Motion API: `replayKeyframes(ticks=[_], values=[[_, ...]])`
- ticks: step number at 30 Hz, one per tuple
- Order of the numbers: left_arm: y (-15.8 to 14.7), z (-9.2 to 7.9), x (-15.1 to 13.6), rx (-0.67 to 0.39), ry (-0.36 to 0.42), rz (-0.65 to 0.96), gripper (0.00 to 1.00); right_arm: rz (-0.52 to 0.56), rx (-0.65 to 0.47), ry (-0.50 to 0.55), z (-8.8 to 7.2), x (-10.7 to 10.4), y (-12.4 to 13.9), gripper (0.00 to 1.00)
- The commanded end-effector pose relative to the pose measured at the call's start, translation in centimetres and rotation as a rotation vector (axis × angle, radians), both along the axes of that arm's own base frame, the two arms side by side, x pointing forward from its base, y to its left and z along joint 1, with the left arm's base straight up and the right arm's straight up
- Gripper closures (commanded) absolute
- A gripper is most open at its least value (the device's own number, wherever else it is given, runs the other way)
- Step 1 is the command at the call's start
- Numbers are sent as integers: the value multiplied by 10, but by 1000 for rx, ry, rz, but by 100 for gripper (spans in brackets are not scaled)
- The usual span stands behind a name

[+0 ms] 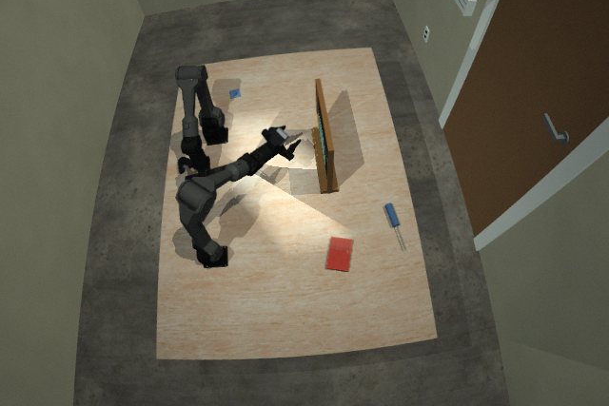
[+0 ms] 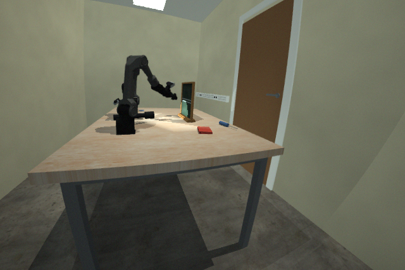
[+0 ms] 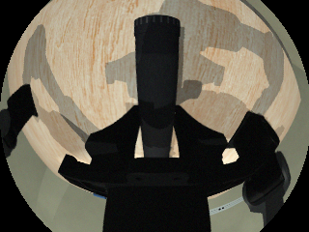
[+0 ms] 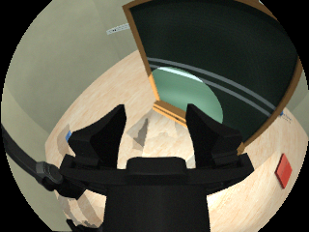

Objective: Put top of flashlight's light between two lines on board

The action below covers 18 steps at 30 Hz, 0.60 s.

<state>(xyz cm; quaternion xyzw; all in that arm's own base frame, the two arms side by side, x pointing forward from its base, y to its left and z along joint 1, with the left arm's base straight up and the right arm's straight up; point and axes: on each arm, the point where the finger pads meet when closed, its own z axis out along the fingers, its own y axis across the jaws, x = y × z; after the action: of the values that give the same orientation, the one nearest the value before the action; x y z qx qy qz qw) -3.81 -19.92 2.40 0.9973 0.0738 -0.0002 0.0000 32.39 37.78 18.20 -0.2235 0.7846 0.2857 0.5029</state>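
Observation:
The board (image 1: 323, 131) (image 2: 187, 91) (image 4: 208, 39) stands upright, with two grey lines (image 4: 174, 62) across it. The light patch (image 4: 188, 94) (image 2: 185, 108) covers its lower part. The patch's top edge is at the lower line, which is lit white there. Whether it passes above that line is hard to tell. My left gripper (image 3: 156, 112) is shut on the black flashlight (image 3: 156, 58) (image 2: 149, 115), held low and pointing toward the board. My right gripper (image 4: 155, 111) (image 1: 293, 136) (image 2: 176, 97) is open and empty, raised in front of the board.
A red block (image 1: 339, 254) (image 2: 204, 129) (image 4: 284, 171) lies near the board's near end. A blue-handled tool (image 1: 392, 215) (image 2: 224, 124) lies near the right edge. A small blue piece (image 1: 235, 93) lies beside the left arm. The right arm crosses over the left gripper in the top view.

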Motion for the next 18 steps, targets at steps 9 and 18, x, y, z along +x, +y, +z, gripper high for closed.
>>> replayKeyframes(ticks=[9, 18], values=[[0, 0, 0, -1, 0, 0, 63, -158, -7, -318, 43, 33, -54, 0], [0, 0, 0, -1, 0, 0, 63, -175, -12, -365, 50, 36, -63, 0]])
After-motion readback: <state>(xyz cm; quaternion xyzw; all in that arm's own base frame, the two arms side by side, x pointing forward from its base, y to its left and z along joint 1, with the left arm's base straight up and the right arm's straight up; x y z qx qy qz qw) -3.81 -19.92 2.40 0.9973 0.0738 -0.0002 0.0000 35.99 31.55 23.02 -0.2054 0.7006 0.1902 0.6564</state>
